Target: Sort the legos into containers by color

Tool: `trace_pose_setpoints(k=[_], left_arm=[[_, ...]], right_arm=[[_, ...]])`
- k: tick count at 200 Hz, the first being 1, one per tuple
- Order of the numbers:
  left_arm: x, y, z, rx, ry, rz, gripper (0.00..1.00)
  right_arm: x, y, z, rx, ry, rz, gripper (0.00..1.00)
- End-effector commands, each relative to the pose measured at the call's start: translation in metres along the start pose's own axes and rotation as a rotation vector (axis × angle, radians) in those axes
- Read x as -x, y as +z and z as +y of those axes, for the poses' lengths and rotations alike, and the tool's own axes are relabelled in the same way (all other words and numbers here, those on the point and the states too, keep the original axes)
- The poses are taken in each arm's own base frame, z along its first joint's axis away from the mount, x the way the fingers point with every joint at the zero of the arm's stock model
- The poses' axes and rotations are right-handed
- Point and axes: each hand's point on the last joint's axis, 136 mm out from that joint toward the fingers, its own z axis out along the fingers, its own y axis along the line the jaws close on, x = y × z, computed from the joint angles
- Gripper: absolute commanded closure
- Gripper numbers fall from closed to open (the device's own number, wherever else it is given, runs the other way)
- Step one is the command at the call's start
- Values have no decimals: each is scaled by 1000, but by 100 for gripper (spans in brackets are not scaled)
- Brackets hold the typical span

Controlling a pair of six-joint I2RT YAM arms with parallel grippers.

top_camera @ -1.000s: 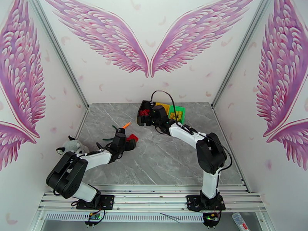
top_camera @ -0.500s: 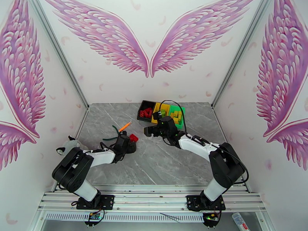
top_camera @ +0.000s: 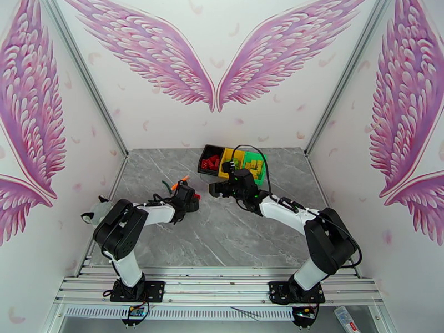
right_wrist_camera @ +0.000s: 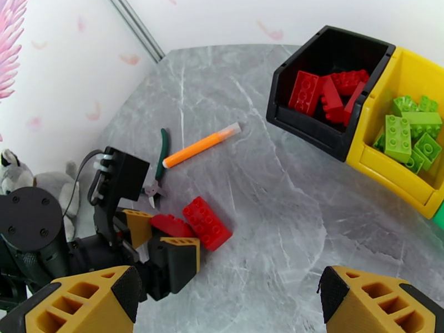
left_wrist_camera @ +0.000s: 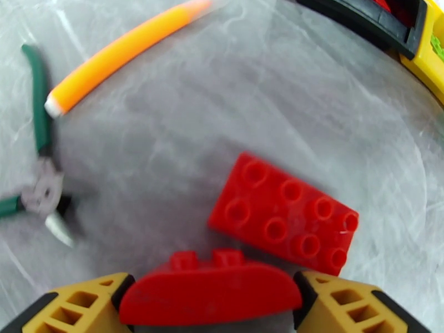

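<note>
Where the table (right_wrist_camera: pixel 288 206) lies well left of the black bin (right_wrist_camera: pixel 305 124), a red brick (left_wrist_camera: pixel 211 295) is pinched between the pads of the left gripper (right_wrist_camera: pixel 162 234). A second red brick (left_wrist_camera: pixel 283 220) is seen flat, studs up, just beside it on the bin's side. The right gripper (right_wrist_camera: pixel 230 287) is held nearer the bin, jaws spread wide with nothing between. More red bricks are heaped inside the bin.

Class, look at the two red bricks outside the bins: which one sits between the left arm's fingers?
The curved-edged red brick, which fills the gap between the fingers. The flat eight-stud brick lies free on the table just beyond it.
</note>
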Motion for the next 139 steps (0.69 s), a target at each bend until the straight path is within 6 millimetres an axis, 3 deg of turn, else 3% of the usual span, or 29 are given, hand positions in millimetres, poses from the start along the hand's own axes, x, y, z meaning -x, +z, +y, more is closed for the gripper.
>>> trace_pose_setpoints(k=[1, 67, 100, 139], left_arm=[[-6, 13, -15, -61, 7, 48, 28], [2, 12, -19, -82, -8, 38, 43], [13, -10, -34, -181, -15, 15, 44], [45, -34, -59, -304, 2, -36, 44]], right_arm=[[-2, 1, -7, -17, 3, -10, 9], [-6, 5, -10, -9, 20, 1, 9], [-10, 7, -9, 4, 32, 11, 9], [-15, 8, -8, 24, 57, 15, 10]])
